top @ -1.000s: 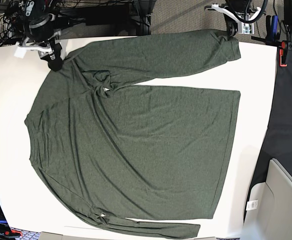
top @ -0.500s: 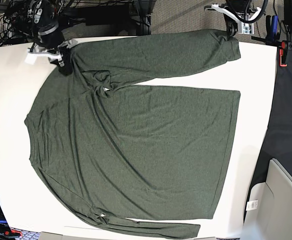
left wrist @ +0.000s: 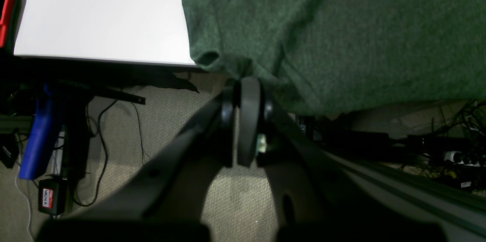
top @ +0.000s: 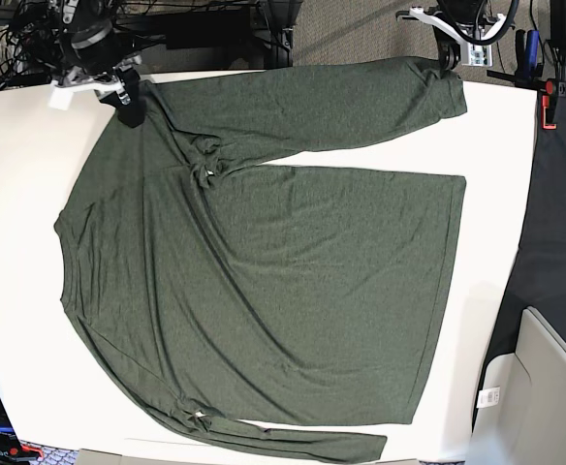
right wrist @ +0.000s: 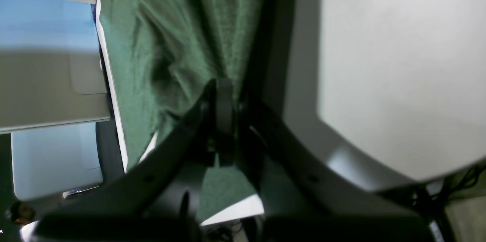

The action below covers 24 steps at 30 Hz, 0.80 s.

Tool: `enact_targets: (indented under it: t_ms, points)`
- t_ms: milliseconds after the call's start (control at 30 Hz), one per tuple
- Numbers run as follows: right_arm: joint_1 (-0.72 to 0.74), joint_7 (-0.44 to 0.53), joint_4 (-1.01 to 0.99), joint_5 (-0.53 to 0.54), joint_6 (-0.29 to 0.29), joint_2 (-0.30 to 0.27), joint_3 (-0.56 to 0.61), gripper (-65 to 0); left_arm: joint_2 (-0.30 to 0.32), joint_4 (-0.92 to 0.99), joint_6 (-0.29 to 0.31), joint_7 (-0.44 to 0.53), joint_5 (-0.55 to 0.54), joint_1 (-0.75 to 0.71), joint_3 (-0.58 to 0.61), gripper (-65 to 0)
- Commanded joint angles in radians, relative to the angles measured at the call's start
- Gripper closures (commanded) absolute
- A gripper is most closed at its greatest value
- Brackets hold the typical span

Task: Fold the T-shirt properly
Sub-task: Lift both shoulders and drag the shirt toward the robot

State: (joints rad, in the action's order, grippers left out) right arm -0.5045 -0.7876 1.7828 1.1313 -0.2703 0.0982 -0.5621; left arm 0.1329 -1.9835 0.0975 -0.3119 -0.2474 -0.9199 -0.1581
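The dark olive-green T-shirt (top: 283, 281) lies spread over the white table (top: 16, 194), one long sleeve stretched along the far edge and the other along the near edge. My right gripper (top: 133, 108) sits at the far left shoulder, shut on a pinch of the fabric. In the right wrist view the T-shirt (right wrist: 171, 25) bunches into folds at the closed gripper (right wrist: 224, 86). My left gripper (top: 448, 66) is at the far sleeve's cuff. In the left wrist view the gripper (left wrist: 246, 82) is shut on the T-shirt (left wrist: 341, 25) where the cuff hangs over the table edge.
A red clamp (top: 550, 102) and a blue one (top: 531, 48) sit at the far right corner. A black surface (top: 559, 223) and a grey bin (top: 540, 397) lie to the right. Cables and gear (top: 31, 39) crowd the floor behind the table.
My right gripper has shifted right and toward the far edge, and has shut on the shoulder. The shoulder and left side of the shirt have been drawn along with it. The left arm is still.
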Motion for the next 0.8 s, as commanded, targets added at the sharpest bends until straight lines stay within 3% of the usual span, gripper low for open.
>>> enact_targets:
  t_ms: [0, 100, 367, 567, 767]
  points:
    - [-0.018, 0.012, 0.047, 0.022, -0.016, -0.008, -0.028, -1.1, 0.004, -0.020, -0.005, 0.024, -0.003, -0.015, -0.007, 0.0]
    - [-0.052, 0.009, 0.113, 0.031, -0.016, -0.010, -0.097, -1.1, 0.007, -0.020, -0.005, 0.050, -0.003, -0.015, -0.008, 0.0]
    - [-0.131, 0.009, 0.133, 0.174, -0.030, -0.094, -0.184, -1.1, 0.012, -0.027, -0.008, 0.130, -0.003, -0.070, -0.008, 0.0]
    - [-0.165, -0.039, 0.134, 0.220, -0.067, -0.102, -0.229, -1.1, 0.012, -0.055, -0.008, 0.135, -0.003, -0.092, -0.008, 0.0]
    - [-0.179, -0.053, 0.134, 0.246, -0.068, -0.101, -0.240, -1.1, 0.012, -0.063, -0.009, 0.224, -0.003, -0.103, -0.010, 0.0]
